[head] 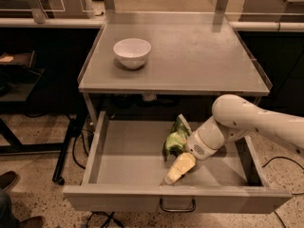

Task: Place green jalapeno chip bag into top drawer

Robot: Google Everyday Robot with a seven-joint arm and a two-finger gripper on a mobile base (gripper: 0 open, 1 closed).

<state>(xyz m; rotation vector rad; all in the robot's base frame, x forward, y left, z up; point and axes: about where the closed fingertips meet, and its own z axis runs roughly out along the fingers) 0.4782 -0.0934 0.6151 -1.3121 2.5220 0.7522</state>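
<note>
"Camera view only, so tell me: where was the small crinkly green jalapeno chip bag (175, 139)?"

"Inside the wide, shallow grey metal top drawer (126, 163), towards the back and right of centre, propped up on its lower end rather than lying flat. The drawer itself stood pulled fully out beneath the desk (199, 56)."

"And the gripper (178, 169)?"

"Low in the drawer too, just in front of the bag and pointing down toward the drawer's front wall. It was open, but I could not tell whether it touched the bag. The white arm (256, 120) reached in from the right, over the drawer's side."

"So how far along was the job?"

"Mostly done, I judged: the bag was already in the right compartment. What remained was the arm lifting out without dragging the bag along."

"Anything else about?"

"A round white ceramic bowl (132, 52) sat on the desk, well apart from all this."
</note>
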